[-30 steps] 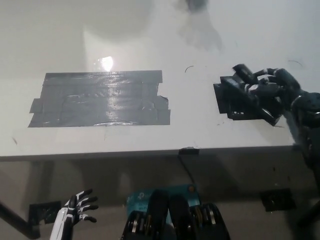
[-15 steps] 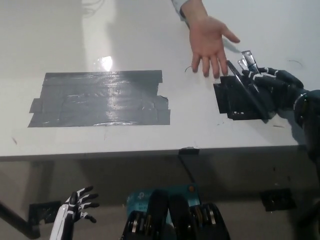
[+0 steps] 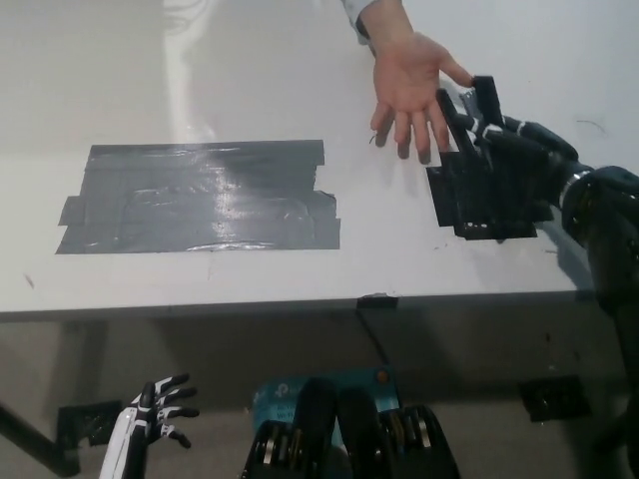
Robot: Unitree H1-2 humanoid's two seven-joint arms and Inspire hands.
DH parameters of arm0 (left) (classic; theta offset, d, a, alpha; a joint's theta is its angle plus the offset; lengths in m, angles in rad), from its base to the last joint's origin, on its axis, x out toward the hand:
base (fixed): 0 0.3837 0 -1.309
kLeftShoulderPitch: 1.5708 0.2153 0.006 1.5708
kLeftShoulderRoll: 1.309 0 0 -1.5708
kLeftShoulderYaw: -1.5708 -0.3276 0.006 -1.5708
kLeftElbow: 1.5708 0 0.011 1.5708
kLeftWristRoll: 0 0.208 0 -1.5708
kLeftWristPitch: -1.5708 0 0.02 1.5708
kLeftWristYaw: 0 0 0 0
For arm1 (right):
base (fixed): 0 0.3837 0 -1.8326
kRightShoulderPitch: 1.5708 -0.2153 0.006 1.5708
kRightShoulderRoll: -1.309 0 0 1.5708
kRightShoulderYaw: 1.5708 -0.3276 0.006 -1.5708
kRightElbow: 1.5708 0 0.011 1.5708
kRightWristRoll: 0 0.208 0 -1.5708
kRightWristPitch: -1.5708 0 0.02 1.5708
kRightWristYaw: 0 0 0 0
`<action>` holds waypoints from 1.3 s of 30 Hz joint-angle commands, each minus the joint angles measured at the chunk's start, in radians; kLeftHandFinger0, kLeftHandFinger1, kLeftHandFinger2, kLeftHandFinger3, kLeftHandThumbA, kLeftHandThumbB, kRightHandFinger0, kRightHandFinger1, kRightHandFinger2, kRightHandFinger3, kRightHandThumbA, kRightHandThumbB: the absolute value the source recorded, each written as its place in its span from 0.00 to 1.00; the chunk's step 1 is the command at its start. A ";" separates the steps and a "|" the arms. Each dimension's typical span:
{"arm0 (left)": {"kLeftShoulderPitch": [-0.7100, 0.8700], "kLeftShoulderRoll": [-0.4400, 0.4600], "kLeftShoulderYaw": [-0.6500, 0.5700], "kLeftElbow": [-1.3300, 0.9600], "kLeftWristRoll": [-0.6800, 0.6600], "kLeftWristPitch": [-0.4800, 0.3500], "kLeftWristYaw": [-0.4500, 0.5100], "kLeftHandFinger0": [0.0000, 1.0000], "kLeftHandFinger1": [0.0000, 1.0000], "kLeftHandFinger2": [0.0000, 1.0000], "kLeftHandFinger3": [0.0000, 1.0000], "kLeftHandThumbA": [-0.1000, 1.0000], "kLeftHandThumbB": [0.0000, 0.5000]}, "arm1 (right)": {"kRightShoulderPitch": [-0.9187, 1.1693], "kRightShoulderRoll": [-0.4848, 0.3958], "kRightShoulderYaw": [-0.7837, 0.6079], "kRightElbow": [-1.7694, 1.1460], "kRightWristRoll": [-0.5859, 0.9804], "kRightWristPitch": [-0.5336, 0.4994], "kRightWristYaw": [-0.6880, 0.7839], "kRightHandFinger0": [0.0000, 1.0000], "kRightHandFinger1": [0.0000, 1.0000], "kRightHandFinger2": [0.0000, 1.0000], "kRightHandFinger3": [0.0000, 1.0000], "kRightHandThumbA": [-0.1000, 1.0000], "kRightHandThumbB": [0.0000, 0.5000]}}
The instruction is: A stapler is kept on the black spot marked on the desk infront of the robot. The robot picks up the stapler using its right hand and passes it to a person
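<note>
Desk (image 3: 250, 60): white, glossy, filling the upper part of the head view; its front edge ran straight across the picture below the middle. Floor below the edge was dim and grey.

Grey tape patch (image 3: 200, 195): a wide rectangle, wrinkled and shiny, on the desk's left-centre, its lower side near the front edge. Bare white desk lay all around it, with the widest open stretch behind it and to the left.

Black spot (image 3: 469, 215): a dark square of tape right of the grey patch, apart from it by a strip of bare desk, partly covered by the robot's hand.

Right hand (image 3: 514, 160): black, reaching in from the right, above the black spot's far side. Its fingers were curled around the stapler (image 3: 483, 100), a dark narrow body standing up from the grip, lifted off the spot and tilted toward the person.

Person's hand (image 3: 409, 85): came in from the top edge, palm open, fingers spread and pointing toward the robot, just beside the stapler; whether they touched could not be told.

Left hand (image 3: 160, 411): white with dark fingers, at lower left below the desk edge, fingers apart, holding nothing.
</note>
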 commanded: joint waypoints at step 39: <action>-0.054 0.029 -0.027 -0.084 -0.016 0.028 -0.044 0.28 0.50 0.61 0.64 1.00 0.88 | -0.625 0.117 0.706 0.431 -0.702 -0.488 -0.706 0.00 0.00 0.20 0.12 1.00 0.13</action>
